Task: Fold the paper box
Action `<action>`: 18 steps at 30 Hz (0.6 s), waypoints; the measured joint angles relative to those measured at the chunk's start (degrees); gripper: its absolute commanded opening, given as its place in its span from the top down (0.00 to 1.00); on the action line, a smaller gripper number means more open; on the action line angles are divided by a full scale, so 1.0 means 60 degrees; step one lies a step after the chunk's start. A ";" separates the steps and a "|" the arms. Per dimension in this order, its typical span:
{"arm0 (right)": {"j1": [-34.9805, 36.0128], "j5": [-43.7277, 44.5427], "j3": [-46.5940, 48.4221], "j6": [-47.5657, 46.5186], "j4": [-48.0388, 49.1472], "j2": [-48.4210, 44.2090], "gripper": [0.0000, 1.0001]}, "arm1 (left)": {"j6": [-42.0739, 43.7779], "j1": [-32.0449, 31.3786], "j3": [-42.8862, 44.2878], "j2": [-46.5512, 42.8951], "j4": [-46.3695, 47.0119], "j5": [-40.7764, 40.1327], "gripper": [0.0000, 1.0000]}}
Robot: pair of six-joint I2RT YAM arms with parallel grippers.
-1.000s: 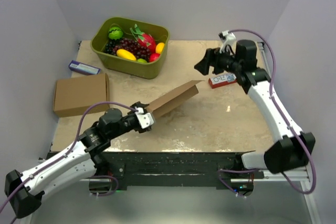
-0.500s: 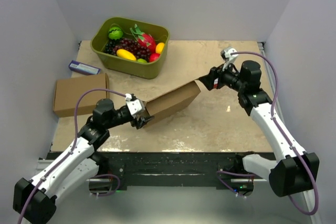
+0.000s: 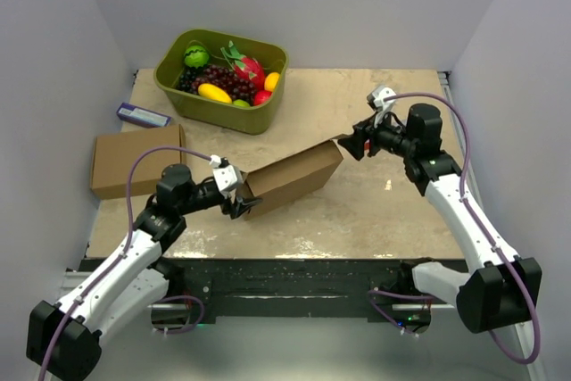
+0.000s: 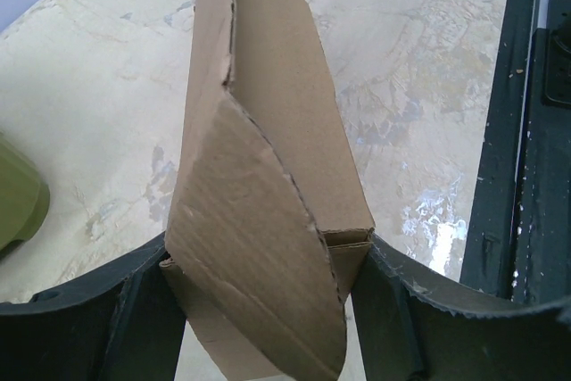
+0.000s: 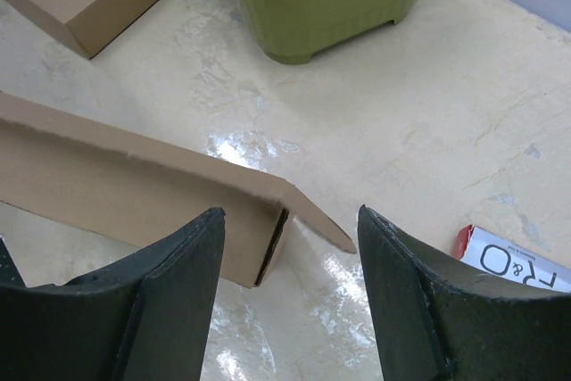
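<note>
At counter (image 3: 384, 211) centre, left claw (image 3: 244, 197) is pinching half-folded paper box (image 3: 294, 176); right claw (image 3: 349, 144) is hovering spread at far end, apparently not touching; flaps remaining.

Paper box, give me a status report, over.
Left gripper clamped on paper box, near end. Right gripper open, straddling far end. Tub and spare box stand apart, not in the way.

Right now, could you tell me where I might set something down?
Bare: the near-right table between the paper box and the front edge; the far strip right of the green tub. Crowded: the left side, around the other box.
</note>
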 measured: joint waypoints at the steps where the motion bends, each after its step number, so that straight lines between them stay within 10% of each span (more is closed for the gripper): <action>1: 0.0000 0.0004 0.0000 -0.0029 -0.0007 -0.0004 0.31 | 0.0000 0.0022 0.0000 0.0004 0.0000 0.0026 0.72; 11: 0.0000 0.0025 -0.0135 -0.0189 -0.0007 0.0025 0.36 | 0.0000 0.0168 -0.0022 0.0047 0.0076 0.0226 0.74; 18: 0.0000 0.0047 -0.0135 -0.0350 -0.0018 0.0703 0.60 | 0.0000 0.0197 -0.0040 0.0076 0.0138 0.0280 0.75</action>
